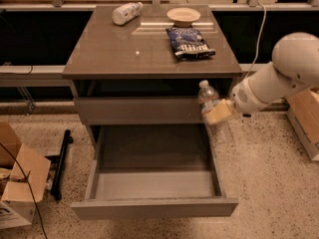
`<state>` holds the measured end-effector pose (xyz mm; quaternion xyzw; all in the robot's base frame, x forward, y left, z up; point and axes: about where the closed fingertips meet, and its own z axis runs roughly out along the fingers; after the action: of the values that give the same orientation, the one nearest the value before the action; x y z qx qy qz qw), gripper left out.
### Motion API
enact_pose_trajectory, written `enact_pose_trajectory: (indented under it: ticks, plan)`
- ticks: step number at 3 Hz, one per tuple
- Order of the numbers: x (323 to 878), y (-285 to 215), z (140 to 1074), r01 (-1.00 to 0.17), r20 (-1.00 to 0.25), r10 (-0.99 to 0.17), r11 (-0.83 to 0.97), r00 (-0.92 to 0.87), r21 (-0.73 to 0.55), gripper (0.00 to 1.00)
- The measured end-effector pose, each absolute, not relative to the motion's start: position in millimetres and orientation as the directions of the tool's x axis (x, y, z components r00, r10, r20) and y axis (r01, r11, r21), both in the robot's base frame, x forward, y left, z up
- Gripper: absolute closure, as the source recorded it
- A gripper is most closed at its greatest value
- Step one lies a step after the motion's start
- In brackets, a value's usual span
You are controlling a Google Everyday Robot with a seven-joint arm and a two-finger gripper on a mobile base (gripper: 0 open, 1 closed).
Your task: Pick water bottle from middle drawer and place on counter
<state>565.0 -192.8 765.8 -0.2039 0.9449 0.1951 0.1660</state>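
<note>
**Water bottle held in the air beside the open drawer**

The gripper point(218, 113) is clamped round the middle of the water bottle point(206, 97), its tan fingers point(214, 116) covering the band of the label. The bottle hangs in the air, nearly upright, with the cap leaning a little to the left. It is above and just outside the right wall of the middle drawer point(154, 184), touching neither the drawer nor the cabinet. Its cap sits just under the overhanging edge of the tabletop point(134, 54), near the front right corner, and its upper part shows against the right end of the shut drawer front point(134, 109) above.

The white arm point(279, 73) comes in from the right side. Its big rounded elbow is high, about level with the tabletop. From there the forearm slopes down and to the left, to the wrist and the gripper, at the height of the shut drawer front.

The middle drawer is pulled far out, and its grey floor is bare.

On the tabletop a white bottle point(125, 12) lies on its side at the back left. A shallow bowl point(183, 16) stands at the back, right of the middle, and a dark snack bag point(189, 43) lies just in front of it.

On the speckled floor a cardboard box point(20, 180) stands at the left, and another box point(305, 126) at the right edge.
</note>
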Motion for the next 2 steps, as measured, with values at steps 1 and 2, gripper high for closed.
enact_pose_trajectory:
  ticks: [1,2]
  plan:
    - [614.3,-193.3,819.0,-0.513,-0.451,-0.392,0.839,-0.802,0.182,1.0]
    - [683.3,-144.5,908.6,-0.607,-0.512,-0.531,0.794,-0.675,-0.023,1.0]
